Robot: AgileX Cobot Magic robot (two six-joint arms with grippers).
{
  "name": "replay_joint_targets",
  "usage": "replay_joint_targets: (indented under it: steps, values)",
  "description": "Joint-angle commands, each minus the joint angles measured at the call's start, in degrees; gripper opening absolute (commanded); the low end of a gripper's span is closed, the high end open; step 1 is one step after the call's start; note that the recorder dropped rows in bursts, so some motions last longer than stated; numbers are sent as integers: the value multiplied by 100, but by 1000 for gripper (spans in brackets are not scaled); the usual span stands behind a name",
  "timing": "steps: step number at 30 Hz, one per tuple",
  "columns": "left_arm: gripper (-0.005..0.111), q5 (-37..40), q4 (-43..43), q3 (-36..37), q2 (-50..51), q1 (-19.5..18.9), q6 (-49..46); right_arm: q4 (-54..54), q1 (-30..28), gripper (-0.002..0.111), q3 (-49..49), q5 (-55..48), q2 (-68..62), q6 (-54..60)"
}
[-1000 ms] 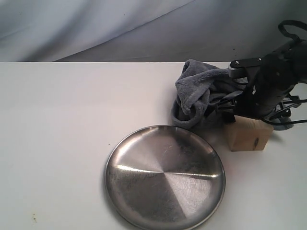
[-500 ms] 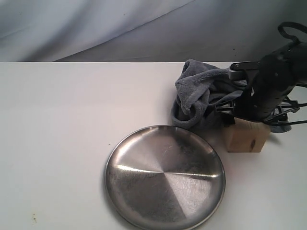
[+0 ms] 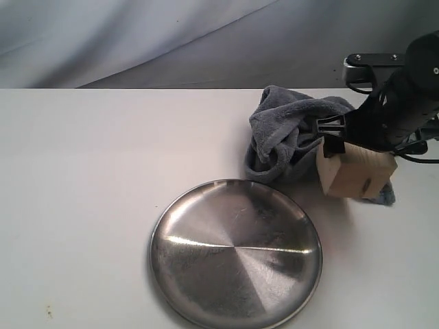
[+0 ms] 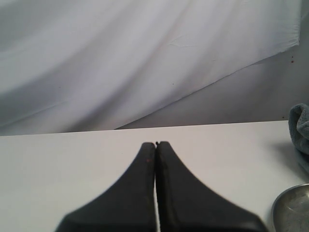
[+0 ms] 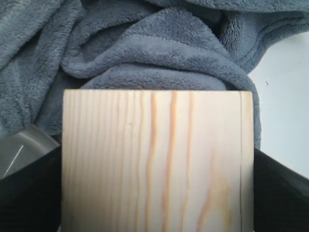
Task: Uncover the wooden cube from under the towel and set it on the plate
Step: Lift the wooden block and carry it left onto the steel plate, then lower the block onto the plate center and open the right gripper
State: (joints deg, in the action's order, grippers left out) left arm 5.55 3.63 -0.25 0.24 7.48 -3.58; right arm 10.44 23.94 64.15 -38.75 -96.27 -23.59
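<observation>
The wooden cube (image 3: 355, 174) hangs a little above the table at the right, tilted, held by my right gripper (image 3: 357, 152). Up close the cube (image 5: 157, 162) fills the right wrist view, with a dark finger (image 5: 29, 193) against each side. The grey-blue towel (image 3: 288, 133) lies bunched just left of and behind the cube, and its folds (image 5: 145, 53) show beyond the block. The shiny steel plate (image 3: 236, 252) rests at the front centre, left of and nearer than the cube. My left gripper (image 4: 155, 145) is shut with nothing in it, over bare table; it does not show in the exterior view.
A white cloth backdrop (image 3: 137, 41) hangs behind the table's far edge. The plate's rim (image 4: 292, 210) and a fold of towel (image 4: 300, 128) show at the side of the left wrist view.
The right gripper has lifted the wooden cube off the table and carried it slightly left, tilting it. A corner of towel now shows beneath it. The left gripper has stayed shut and has not moved.
</observation>
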Motion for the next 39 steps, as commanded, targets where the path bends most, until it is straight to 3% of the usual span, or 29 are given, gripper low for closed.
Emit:
replay_joint_targets:
  steps: [1,5,13,18,26,39]
  values:
    - [0,-62,14,25,-24,-12,15,-367,71,54,-2,-125,103,403]
    - [0,-62,14,25,-24,-12,15,-776,456,54,-2,71,103,739]
    - [0,-62,14,25,-24,-12,15,-971,1886,54,-2,403,103,706]
    - [0,-62,14,25,-24,-12,15,-971,2366,53,-2,523,-179,688]
    - [0,-62,14,25,-24,-12,15,-1044,2675,53,-2,678,-689,679]
    - [0,-62,14,25,-24,-12,15,-984,2686,53,-2,678,-745,679]
